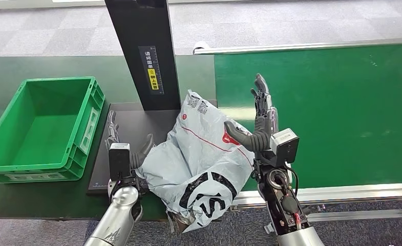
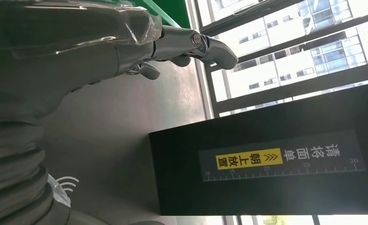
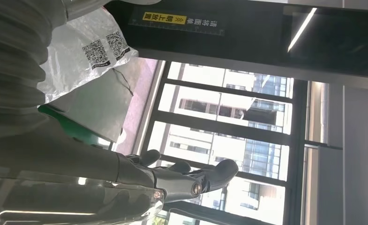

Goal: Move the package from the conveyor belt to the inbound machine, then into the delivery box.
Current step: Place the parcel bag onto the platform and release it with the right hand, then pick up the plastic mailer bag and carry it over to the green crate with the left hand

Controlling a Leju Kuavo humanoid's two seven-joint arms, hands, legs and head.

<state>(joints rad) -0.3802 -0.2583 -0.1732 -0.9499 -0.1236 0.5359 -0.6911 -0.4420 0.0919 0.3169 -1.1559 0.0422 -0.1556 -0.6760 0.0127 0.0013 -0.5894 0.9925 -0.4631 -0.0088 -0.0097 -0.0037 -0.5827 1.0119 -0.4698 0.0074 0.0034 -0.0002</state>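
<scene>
Dark scanner platform [image 1: 152,120]: we press the grey plastic mailer bag [image 1: 198,154] between spread left hand [image 1: 129,154] and right hand [image 1: 257,123]; next, green crate [image 1: 93,102] at nine o'clock.

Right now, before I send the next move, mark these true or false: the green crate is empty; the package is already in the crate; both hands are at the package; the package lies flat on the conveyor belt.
1. The green crate is empty: true.
2. The package is already in the crate: false; it sits by the black post of the inbound machine, right of the crate.
3. Both hands are at the package: true; left hand on its left side, right hand on its right.
4. The package lies flat on the conveyor belt: false; it is off the belt's left end.
</scene>
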